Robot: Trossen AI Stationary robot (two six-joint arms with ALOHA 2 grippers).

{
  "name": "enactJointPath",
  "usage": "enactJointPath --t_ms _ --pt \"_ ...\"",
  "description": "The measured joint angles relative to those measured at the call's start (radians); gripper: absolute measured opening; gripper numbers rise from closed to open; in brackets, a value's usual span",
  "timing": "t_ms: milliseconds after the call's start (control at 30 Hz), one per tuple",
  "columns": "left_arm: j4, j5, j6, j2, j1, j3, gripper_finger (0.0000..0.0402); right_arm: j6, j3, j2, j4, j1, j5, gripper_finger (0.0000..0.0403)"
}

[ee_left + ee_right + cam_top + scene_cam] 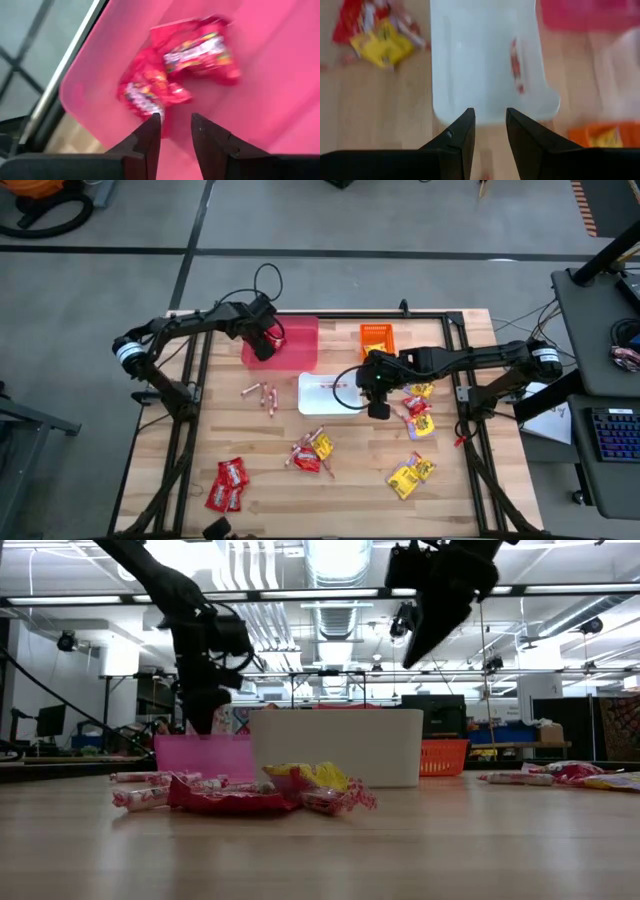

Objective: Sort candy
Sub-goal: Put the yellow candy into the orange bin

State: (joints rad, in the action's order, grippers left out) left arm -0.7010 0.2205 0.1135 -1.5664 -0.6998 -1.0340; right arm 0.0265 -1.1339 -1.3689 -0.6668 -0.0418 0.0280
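Two red packets [180, 70] lying loose in pink bin [280, 100]; more candy scattered across table [350, 490]. Left gripper [175, 125] above the bin, fingers narrowly parted, empty — drop step looks finished. Right gripper [490, 122] over white bin [470, 75], fingers narrowly apart, empty. Next, likely: reach for another red packet [228, 480] near the table's front.

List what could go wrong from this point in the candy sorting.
1. The left gripper hangs just above the pink bin with nothing between its open fingers; lifting away carelessly could nudge the bin or catch the red packets lying there.
2. The mixed pile has red, yellow and stick candies overlapping, so a grab may take two kinds.
3. The right gripper, open over the white bin, could bump its rim when descending.
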Motion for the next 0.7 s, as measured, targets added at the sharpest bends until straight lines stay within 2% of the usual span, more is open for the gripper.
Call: enactJointPath --t_ms 100,233,433,500,600,700 --pt "0.002 -0.049 -0.062 0.065 0.041 0.011 0.0093 0.058 0.007 0.004 0.137 -0.007 0.001 0.0105" --pt "0.018 -0.056 -0.131 0.176 0.133 0.037 0.0088 0.132 0.041 0.010 0.400 -0.020 0.018 0.0100" --pt "0.124 -0.053 -0.267 0.317 0.315 0.073 0.0084 0.239 0.112 0.010 0.859 -0.052 0.205 0.0082" --pt "0.189 -0.049 -0.287 0.354 0.391 0.105 0.0084 0.246 0.134 0.009 0.972 -0.071 0.236 0.0075" --pt "0.315 -0.047 -0.322 0.400 0.505 0.172 0.0084 0.216 0.148 0.009 1.020 -0.095 0.236 0.0065" --pt "0.497 -0.047 -0.380 0.429 0.616 0.262 0.0084 0.087 0.148 0.018 0.931 -0.094 0.219 0.0055"
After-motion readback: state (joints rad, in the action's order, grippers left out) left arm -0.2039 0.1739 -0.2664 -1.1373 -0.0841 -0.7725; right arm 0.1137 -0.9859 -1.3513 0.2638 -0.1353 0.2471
